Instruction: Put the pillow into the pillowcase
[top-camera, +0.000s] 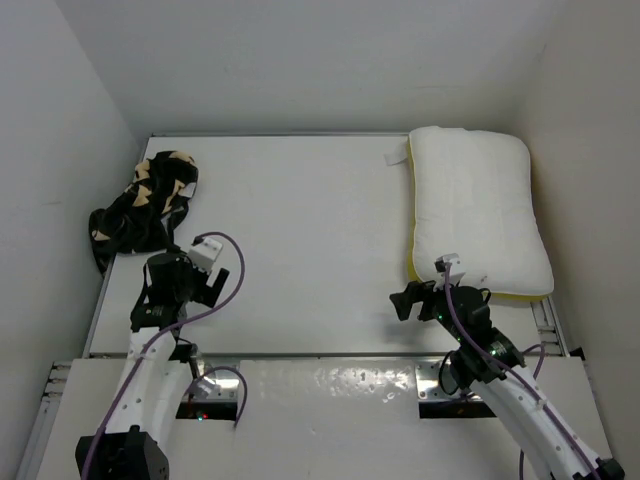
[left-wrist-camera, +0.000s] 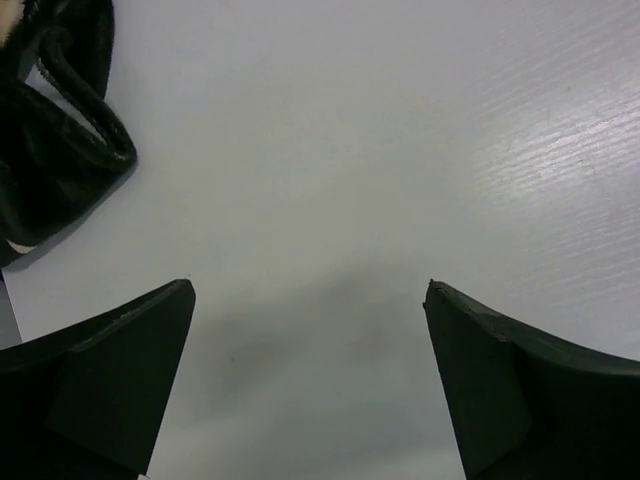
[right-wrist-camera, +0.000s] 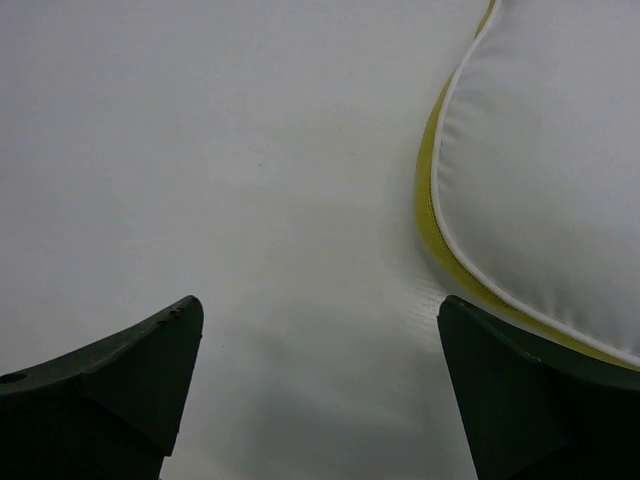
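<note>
The white pillow (top-camera: 475, 205) with yellow piping lies flat at the back right of the table; its near left corner shows in the right wrist view (right-wrist-camera: 550, 170). The black pillowcase (top-camera: 145, 205) with tan motifs lies crumpled at the back left; a fold of it shows in the left wrist view (left-wrist-camera: 55, 150). My left gripper (left-wrist-camera: 310, 290) is open and empty over bare table, just to the near right of the pillowcase (top-camera: 172, 275). My right gripper (right-wrist-camera: 320, 300) is open and empty beside the pillow's near left corner (top-camera: 420, 298), its right finger close to the piping.
The white table (top-camera: 300, 220) is boxed in by white walls at the back and both sides. A small white tag (top-camera: 396, 158) sticks out of the pillow's far left corner. Cables loop from both wrists.
</note>
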